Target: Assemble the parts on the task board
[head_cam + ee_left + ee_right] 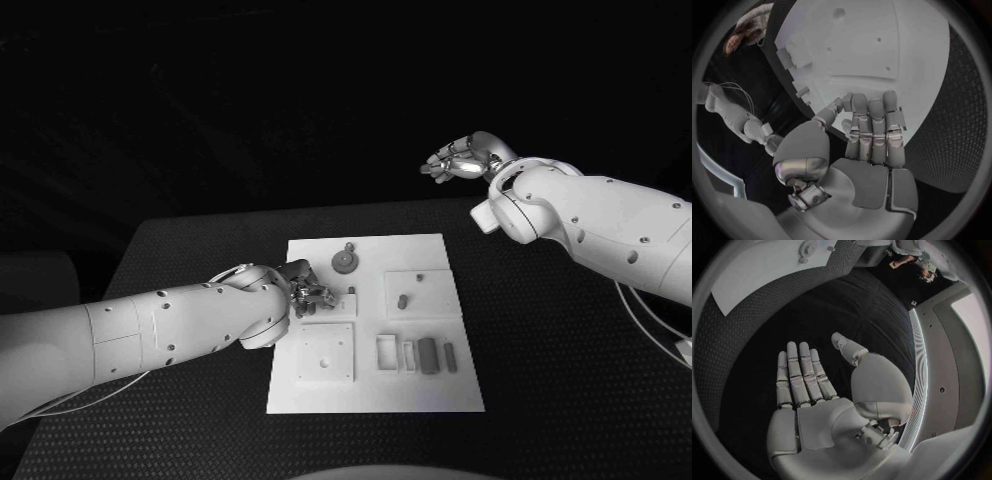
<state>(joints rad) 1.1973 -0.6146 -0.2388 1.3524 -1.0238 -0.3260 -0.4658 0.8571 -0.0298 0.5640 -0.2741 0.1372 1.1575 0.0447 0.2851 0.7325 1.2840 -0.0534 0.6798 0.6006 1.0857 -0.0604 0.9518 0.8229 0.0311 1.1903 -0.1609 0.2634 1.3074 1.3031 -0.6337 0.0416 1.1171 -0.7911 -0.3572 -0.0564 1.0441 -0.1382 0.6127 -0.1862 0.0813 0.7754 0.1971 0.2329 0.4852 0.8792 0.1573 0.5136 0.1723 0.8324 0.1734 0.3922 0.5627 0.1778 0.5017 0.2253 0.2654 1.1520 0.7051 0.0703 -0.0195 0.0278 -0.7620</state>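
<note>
White board: the task board [372, 320] lies flat mid-table, apart from both arms' bases.
Parts: small pieces [428, 354] lie side by side in the board's near right section; a round piece [346, 259] sits near its far edge.
Handling: likely light, stiff, smooth plastic; best pinched across the narrow sides.
Left hand: the left hand [306, 291] hovers over the board's left edge, fingers curled into a pinch, holding nothing.
Right hand: the right hand [464, 158] is raised beyond the table's far edge, fingers apart, empty.

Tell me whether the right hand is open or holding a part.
Open. In the right wrist view the right hand shows a bare palm with fingers extended and apart, nothing in them; it hovers beyond the task board.
</note>
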